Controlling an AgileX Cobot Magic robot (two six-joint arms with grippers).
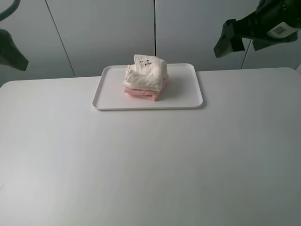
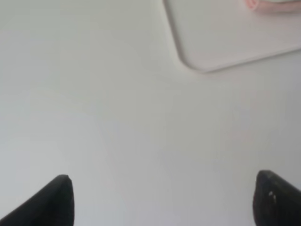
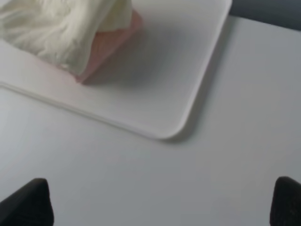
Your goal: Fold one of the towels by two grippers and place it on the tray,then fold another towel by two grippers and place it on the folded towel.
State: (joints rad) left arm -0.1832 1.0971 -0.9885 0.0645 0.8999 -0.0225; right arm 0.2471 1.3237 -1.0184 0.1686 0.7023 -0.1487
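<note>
- The near part of the white worktop [image 1: 150, 179] is bare and smooth, from the front edge up to the middle.
- Toward the far edge, about in the middle between the left and right sides, the white tray [image 1: 188, 96] lies flat on the worktop with its long side along the far edge.
- On the tray, a little left of its centre, the pink towel [image 1: 141, 93] lies folded; only its edge shows under the other one.
- The cream-white towel [image 1: 146, 73] lies folded on top of the pink towel and covers most of it. A small dark mark is on its upper face; what it is I cannot tell.
- The left claw [image 2: 162, 202] hangs above the left side of the worktop, well apart from the tray. Its two black fingers [image 2: 51, 202] stand wide and hold nothing.
- The right claw [image 3: 162, 202] hangs high above the far right part of the worktop, also apart from the tray. Its fingers [image 3: 28, 202] stand wide and are empty.
- In the high view the right arm [image 1: 263, 23] is dark and is raised at the upper right corner.
- Behind the worktop stand pale grey wall panels [image 1: 103, 33] with thin dark seams.
</note>
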